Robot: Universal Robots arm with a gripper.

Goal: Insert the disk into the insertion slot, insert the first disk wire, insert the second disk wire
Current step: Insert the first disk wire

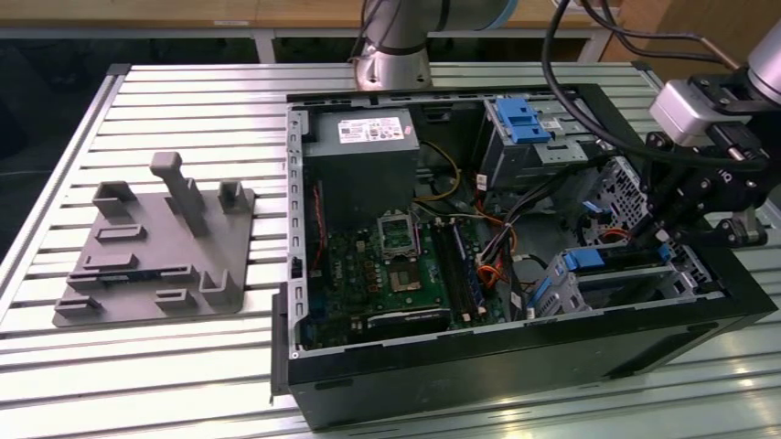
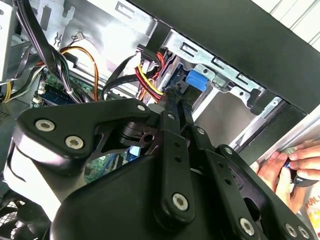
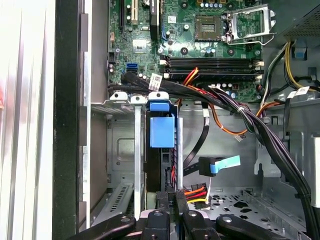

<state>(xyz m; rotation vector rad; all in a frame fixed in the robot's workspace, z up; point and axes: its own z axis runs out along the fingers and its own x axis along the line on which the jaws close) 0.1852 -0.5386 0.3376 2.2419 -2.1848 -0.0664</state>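
The disk stands on edge inside the insertion slot, with its bright blue carrier showing; the exterior view shows it in the grey cage at the case's near right corner. My gripper hangs just behind the disk's rear end. Its fingers are shut on the black plug of a disk wire with red, yellow and orange strands. In the second wrist view the fingertips meet that plug beside the blue carrier tab. A second disk wire, black with a blue plug, lies loose nearby.
The open computer case lies on a slatted metal table. A cage with a wide blue latch sits at the back, and thick black cable bundles cross near the slot. A person's hand rests outside the case wall. A grey fixture plate is on the exterior view's left.
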